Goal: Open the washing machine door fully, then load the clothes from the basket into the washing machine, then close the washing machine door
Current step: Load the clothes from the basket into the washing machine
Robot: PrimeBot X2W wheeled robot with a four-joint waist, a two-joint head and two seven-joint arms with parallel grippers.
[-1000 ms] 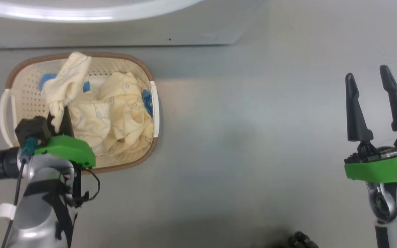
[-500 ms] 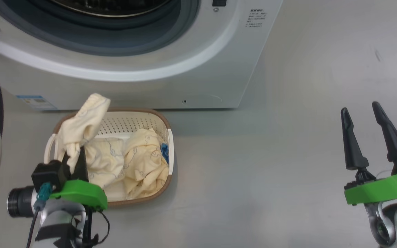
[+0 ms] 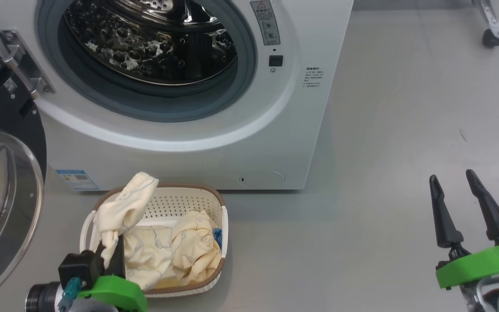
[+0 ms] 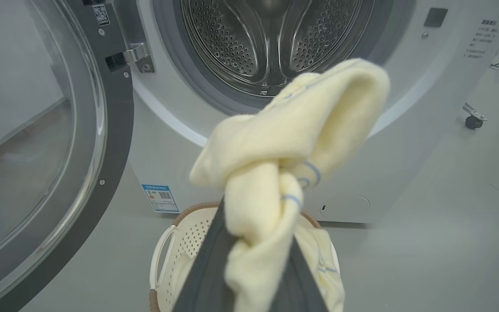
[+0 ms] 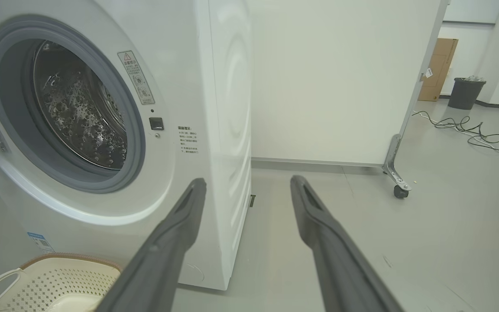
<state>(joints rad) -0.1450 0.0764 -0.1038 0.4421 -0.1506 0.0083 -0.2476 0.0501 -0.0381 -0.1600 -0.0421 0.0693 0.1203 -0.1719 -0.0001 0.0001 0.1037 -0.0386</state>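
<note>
The white washing machine (image 3: 301,130) stands with its steel drum (image 3: 145,39) exposed. Its black-rimmed glass door (image 3: 2,195) is swung wide to the left. Below the machine, on the floor, sits the cream basket (image 3: 222,225) with pale yellow clothes (image 3: 184,251) in it. My left gripper (image 3: 111,253) is shut on one cream garment (image 3: 124,208), held up above the basket's left side. In the left wrist view that garment (image 4: 293,130) bunches between the dark fingers (image 4: 208,268), in front of the drum (image 4: 271,39). My right gripper (image 3: 451,174) hangs open over bare floor, far right of the basket.
A grey gasket (image 3: 249,86) rings the drum opening. In the right wrist view a white partition on a castor (image 5: 400,190) stands behind the machine (image 5: 223,108). Cables (image 5: 470,130), a dark bin (image 5: 466,93) and a cardboard box (image 5: 438,69) lie beyond it.
The head camera has tilted up, bringing the drum and open door into view. The left gripper still holds the garment over the basket. The right gripper stays open.
</note>
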